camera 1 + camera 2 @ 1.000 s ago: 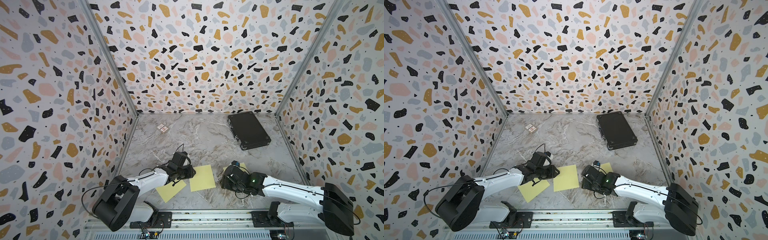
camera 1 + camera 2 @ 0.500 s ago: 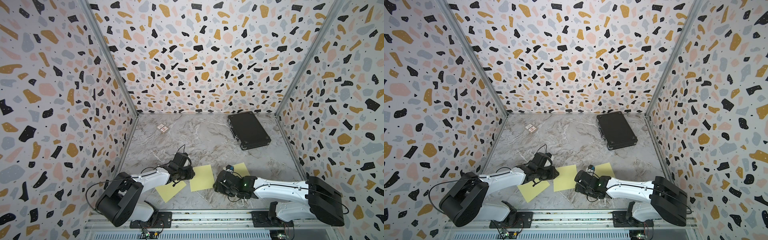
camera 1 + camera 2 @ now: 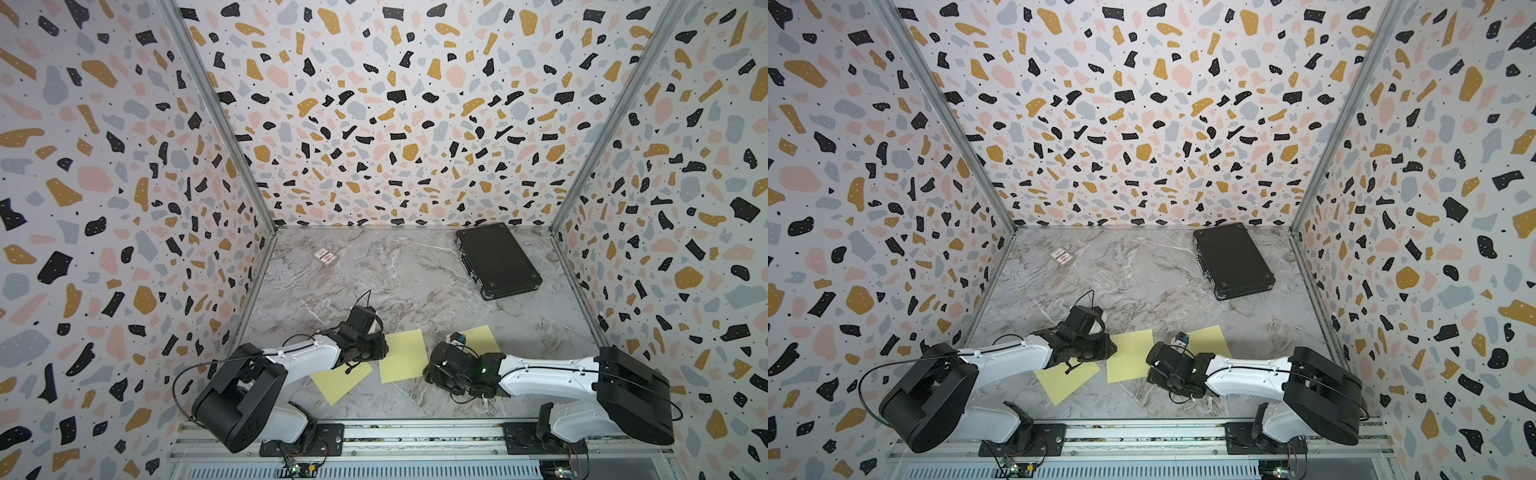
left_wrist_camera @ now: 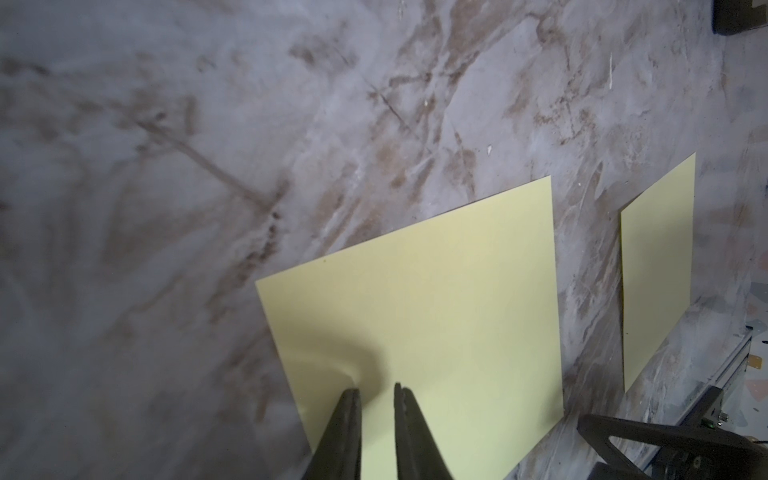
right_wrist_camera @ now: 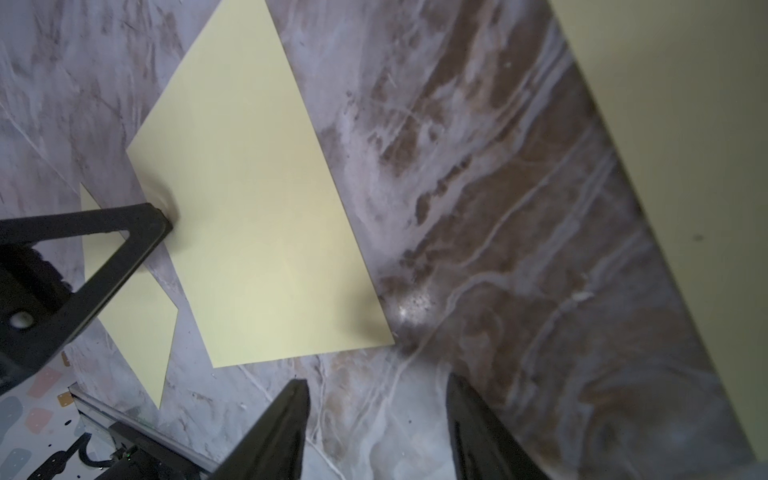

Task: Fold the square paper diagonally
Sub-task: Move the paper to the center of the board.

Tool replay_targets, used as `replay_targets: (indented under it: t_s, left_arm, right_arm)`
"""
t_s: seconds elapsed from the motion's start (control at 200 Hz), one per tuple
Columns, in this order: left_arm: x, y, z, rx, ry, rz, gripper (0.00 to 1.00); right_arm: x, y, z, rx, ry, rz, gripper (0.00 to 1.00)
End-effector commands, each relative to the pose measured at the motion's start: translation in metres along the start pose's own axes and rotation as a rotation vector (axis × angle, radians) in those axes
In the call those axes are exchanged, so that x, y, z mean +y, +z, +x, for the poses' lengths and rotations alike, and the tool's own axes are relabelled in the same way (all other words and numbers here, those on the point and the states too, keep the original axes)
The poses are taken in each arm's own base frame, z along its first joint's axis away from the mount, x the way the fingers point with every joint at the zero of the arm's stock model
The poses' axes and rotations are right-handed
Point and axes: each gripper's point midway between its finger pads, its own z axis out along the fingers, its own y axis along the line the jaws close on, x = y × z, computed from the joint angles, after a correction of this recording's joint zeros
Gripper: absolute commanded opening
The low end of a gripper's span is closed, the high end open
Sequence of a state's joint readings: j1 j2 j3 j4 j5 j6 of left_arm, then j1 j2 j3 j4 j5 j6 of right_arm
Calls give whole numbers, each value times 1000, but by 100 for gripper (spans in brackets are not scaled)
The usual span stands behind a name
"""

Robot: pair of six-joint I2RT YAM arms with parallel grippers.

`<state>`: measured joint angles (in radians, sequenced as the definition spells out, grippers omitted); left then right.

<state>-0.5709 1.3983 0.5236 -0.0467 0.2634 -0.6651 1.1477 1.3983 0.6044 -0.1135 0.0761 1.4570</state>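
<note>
Middle paper (image 3: 403, 355) lies on the desk (image 3: 415, 282), near the front; left tool (image 4: 376, 388) narrow, tips on its puckered edge, grip impossible to tell; right tool (image 5: 378, 380) wide, empty, just beside it

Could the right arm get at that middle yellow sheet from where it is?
Probably yes. The right pincer, open, sits just short of a corner of the middle sheet, only bare table between. The left pincer touches the sheet's opposite side, out of its way.

Black case (image 3: 498, 262), small box (image 3: 325, 256) occupy rear table (image 3: 395, 286).
</note>
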Motion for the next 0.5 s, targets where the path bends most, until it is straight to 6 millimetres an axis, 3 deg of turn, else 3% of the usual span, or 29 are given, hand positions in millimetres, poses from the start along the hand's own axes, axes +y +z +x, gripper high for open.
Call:
replay_targets:
  t_s: [0.0,0.3,0.496]
  left_arm:
    - [15,4,13,32,9,-55,20]
    - [20,5,16,37,5,-71,20]
    - [22,8,20,49,0,-77,19]
  right_arm:
    - [-5,4,0,-11,18,10,58]
    - [-10,9,-4,-45,56,9,58]
    - [0,13,-8,-66,68,-47,59]
